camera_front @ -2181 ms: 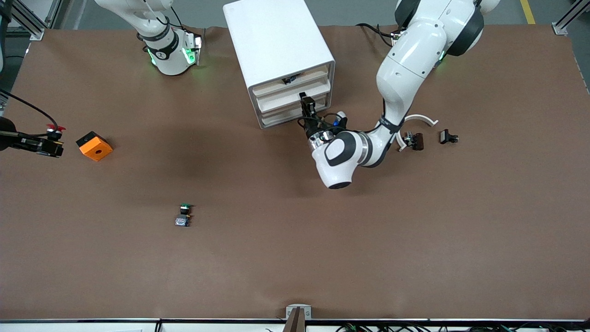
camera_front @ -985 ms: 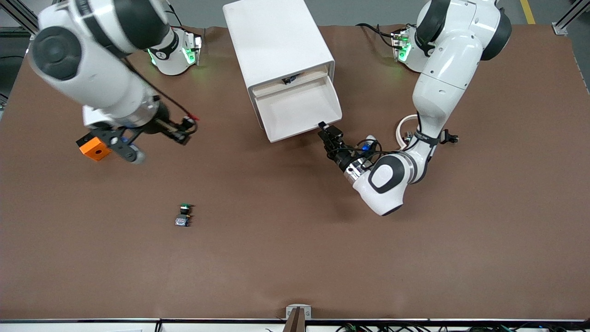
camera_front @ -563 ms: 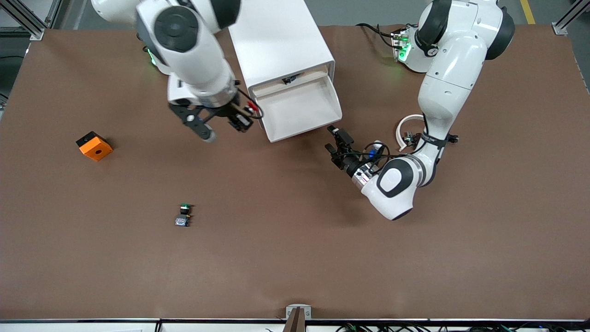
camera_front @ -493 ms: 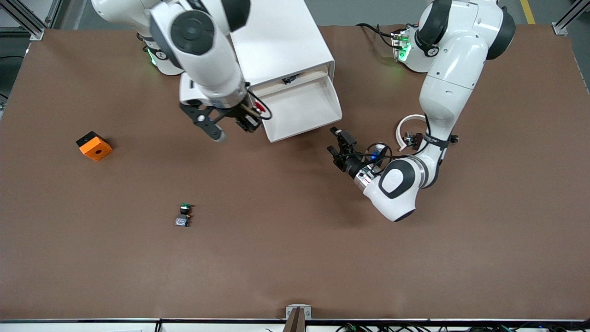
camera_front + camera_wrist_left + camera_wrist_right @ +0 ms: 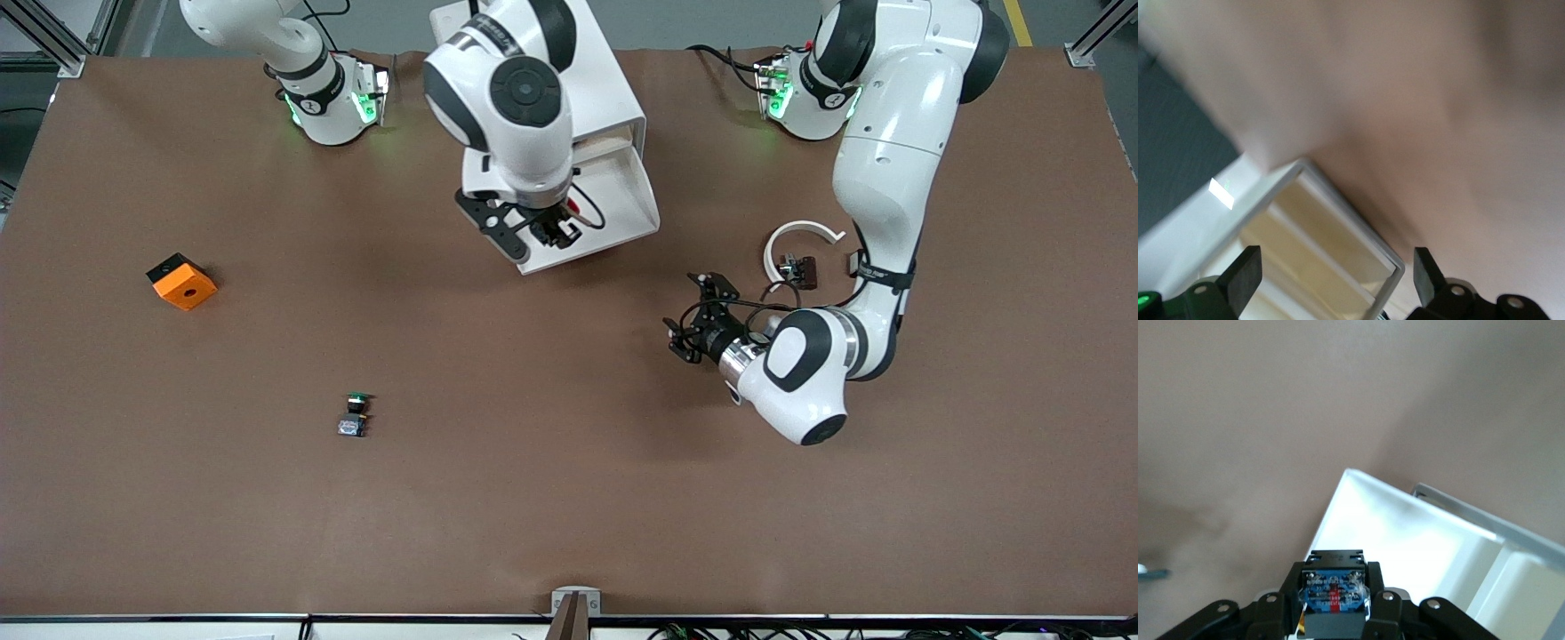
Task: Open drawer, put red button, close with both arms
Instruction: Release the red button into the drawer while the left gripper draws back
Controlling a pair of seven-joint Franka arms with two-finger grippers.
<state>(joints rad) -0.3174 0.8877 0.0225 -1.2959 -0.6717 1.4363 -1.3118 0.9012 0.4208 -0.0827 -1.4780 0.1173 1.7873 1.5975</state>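
Right pincer clamping red button over open drawer, base up

Front view: we look down from high at the desk's near edge, facing both arm bases along the top edge, most of the desk in frame. Left wrist view: we look past the left gripper from close in at the white cabinet and bare desk. Right wrist view: we look down from just above the open drawer; all three views share the cabinet.
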